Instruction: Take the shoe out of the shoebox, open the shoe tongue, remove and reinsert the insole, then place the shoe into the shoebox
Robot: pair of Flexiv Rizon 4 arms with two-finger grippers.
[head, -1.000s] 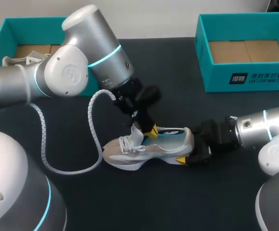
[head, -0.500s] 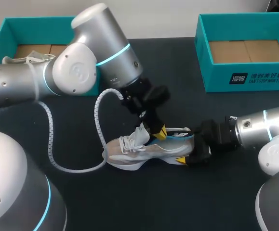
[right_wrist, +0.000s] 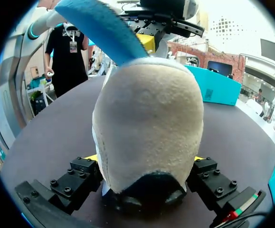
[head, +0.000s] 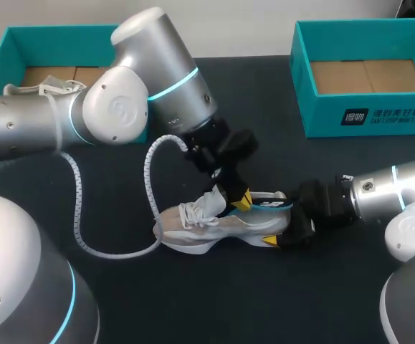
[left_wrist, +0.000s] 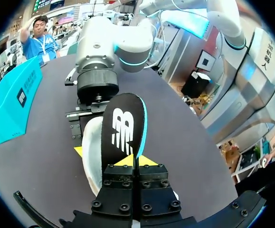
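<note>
A pale grey shoe [head: 207,226] with white laces lies on its sole on the dark table, toe to the left. My left gripper [head: 237,199] is shut on the black, blue-edged insole [head: 270,203], which slants over the shoe's opening toward the heel. In the left wrist view the insole [left_wrist: 124,128] rises from the closed yellow tips of the left gripper [left_wrist: 135,160] above the shoe [left_wrist: 92,152]. My right gripper [head: 279,233] clasps the heel from both sides. The heel [right_wrist: 149,123] fills the right wrist view between the right gripper's fingers [right_wrist: 90,167], with the blue insole [right_wrist: 99,28] above.
A teal shoebox [head: 379,118] stands at the back right, its cardboard floor bare. A second teal box [head: 13,43] at the back left shows its cardboard floor. A white cable [head: 148,183] loops from my left arm down to the table left of the shoe.
My left arm has shifted right and slightly down, carrying the insole along the shoe's opening toward the heel. The right arm and the shoe have stayed put.
</note>
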